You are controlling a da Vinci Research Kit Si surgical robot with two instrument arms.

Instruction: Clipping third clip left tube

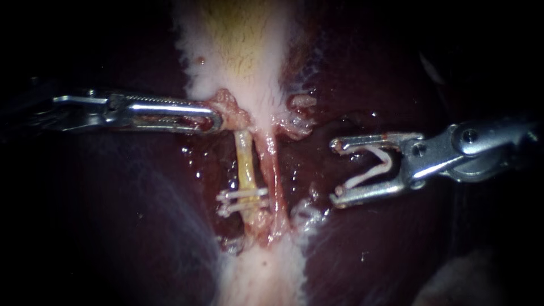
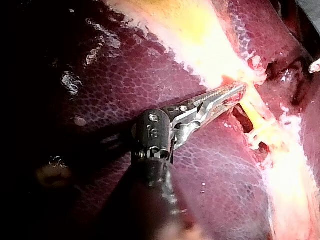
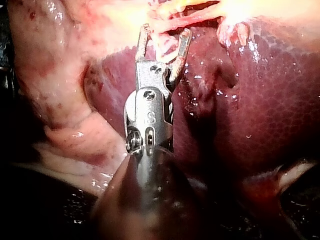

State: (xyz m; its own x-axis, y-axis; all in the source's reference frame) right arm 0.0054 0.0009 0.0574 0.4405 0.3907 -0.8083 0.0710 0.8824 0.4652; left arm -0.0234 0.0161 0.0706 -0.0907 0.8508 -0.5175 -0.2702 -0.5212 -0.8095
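Beside the tubes (image 1: 246, 164), right tool (image 1: 336, 171) holds a clip (image 1: 374, 167) wide, clearest by endoscope; left tool (image 1: 212, 120) clamps gallbladder (image 1: 243, 45).

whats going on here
The left instrument has its jaws shut on tissue at the lower end of the gallbladder. The right instrument carries a clip in its wide-set jaws, apart from the left tube, which already bears two clips.
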